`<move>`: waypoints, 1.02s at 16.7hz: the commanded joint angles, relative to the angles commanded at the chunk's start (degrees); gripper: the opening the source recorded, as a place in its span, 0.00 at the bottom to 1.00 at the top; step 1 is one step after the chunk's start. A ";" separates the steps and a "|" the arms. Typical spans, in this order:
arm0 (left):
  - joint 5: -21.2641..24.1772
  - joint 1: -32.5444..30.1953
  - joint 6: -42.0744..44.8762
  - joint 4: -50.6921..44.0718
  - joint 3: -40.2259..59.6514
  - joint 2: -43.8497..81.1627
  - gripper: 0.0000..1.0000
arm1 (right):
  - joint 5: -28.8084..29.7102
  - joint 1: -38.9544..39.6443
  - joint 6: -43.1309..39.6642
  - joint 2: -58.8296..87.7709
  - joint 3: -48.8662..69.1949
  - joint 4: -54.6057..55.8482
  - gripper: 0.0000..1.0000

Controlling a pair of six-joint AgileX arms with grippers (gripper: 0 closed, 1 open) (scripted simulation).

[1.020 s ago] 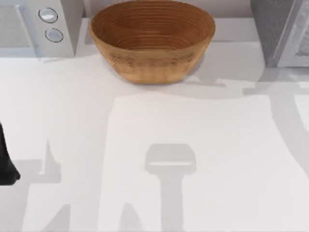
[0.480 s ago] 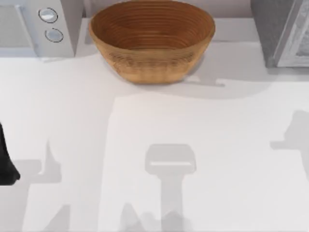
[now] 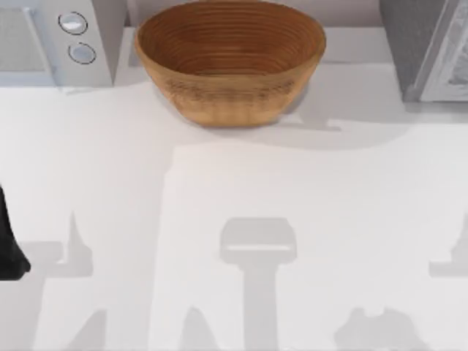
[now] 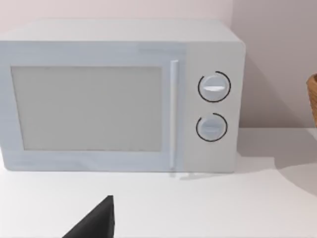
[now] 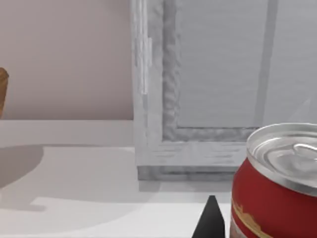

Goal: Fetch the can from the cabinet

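The can (image 5: 277, 193) is red with a silver lid and pull tab. It stands upright very close in the right wrist view, out in front of the grey cabinet (image 5: 208, 89). My right gripper (image 5: 270, 225) is shut on the can, and one dark fingertip (image 5: 210, 220) shows right beside its wall. In the top view the cabinet (image 3: 428, 47) stands at the back right corner. My left gripper (image 4: 94, 225) is parked at the table's left edge, where the arm (image 3: 9, 245) shows as a dark shape.
A woven brown basket (image 3: 230, 58) sits at the back middle of the white table (image 3: 241, 183). A white microwave (image 3: 58, 40) with two dials stands at the back left, its door (image 4: 89, 109) closed. Arm shadows lie across the table's front.
The right arm's shadow has slid from beside the cabinet at the back right down to the table's front right. The left arm has not moved.
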 joint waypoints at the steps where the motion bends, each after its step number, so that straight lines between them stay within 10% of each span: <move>1: 0.00 0.00 0.00 0.00 0.00 0.00 1.00 | -0.37 -0.33 -0.01 -1.12 -1.23 0.55 0.00; 9: 0.00 0.00 0.00 0.00 0.00 0.00 1.00 | -1.90 -0.63 0.25 0.33 -1.12 2.44 0.00; 17: 0.00 0.00 0.00 0.00 0.00 0.00 1.00 | -19.62 -5.64 2.20 31.53 9.63 27.85 0.00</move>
